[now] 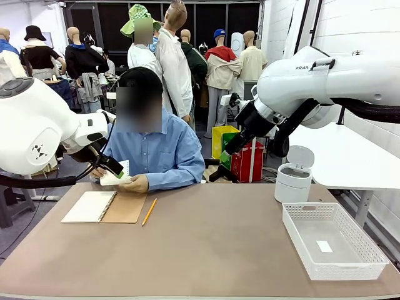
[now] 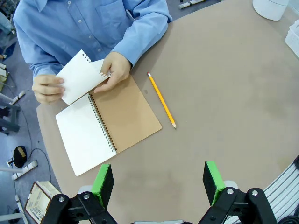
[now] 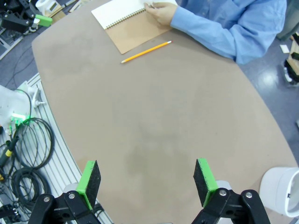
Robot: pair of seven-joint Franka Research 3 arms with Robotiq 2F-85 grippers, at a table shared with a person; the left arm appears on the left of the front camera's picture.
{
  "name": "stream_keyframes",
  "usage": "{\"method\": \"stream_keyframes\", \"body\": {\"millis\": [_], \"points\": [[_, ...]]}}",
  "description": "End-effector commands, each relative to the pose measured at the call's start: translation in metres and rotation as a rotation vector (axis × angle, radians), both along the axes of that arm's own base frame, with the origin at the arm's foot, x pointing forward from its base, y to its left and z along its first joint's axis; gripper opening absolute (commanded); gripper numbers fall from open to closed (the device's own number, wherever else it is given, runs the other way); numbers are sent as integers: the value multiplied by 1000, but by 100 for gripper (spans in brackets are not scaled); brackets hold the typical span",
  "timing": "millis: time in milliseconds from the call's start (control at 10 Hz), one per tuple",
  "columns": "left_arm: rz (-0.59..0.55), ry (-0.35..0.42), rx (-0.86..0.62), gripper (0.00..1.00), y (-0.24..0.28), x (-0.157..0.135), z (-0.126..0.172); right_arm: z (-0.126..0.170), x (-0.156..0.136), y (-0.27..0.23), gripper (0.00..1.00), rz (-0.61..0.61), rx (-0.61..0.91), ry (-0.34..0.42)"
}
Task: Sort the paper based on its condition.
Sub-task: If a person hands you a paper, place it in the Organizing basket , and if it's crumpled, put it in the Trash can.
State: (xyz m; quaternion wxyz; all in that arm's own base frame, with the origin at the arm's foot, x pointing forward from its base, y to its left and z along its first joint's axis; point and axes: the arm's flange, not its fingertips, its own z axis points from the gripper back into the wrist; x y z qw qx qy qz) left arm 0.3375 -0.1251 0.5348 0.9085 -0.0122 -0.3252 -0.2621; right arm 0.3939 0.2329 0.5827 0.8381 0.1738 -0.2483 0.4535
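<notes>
The paper [image 2: 80, 77], a flat white sheet with torn spiral holes along one edge, is held in both of the person's hands [image 2: 113, 71] above the open notebook [image 2: 105, 126]. In the front view the paper [image 1: 111, 180] peeks out left of centre, just behind my left gripper [image 1: 114, 167]. In its wrist view my left gripper [image 2: 158, 183] hangs open and empty, high over the table, well short of the sheet. My right gripper [image 1: 226, 152] hovers raised at the back right; in its wrist view the right gripper [image 3: 146, 179] stands open with nothing between its pads.
A kraft-covered spiral notebook [image 1: 103, 206] lies open at the left with a yellow pencil [image 1: 149, 211] beside it. A white mesh basket [image 1: 369, 247] holding a small white tag [image 1: 324, 246] sits at the front right. A white lidded bin [image 1: 294, 181] stands behind it.
</notes>
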Motion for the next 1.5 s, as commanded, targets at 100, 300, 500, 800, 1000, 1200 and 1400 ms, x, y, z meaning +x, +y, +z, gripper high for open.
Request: {"method": "stream_keyframes", "body": {"millis": [100,300,500,800,1000,1200,1400], "points": [[0,5,1,100,1,0,0,-1,0,0,100,0,-1,6],[0,5,1,100,1,0,0,-1,0,0,100,0,-1,6],[0,5,1,100,1,0,0,-1,0,0,100,0,-1,6],[0,5,1,100,1,0,0,-1,0,0,100,0,-1,6],[0,5,1,100,1,0,0,-1,0,0,100,0,-1,6],[0,5,1,100,1,0,0,-1,0,0,100,0,-1,6],[0,5,1,100,1,0,0,-1,0,0,100,0,-1,6]]}}
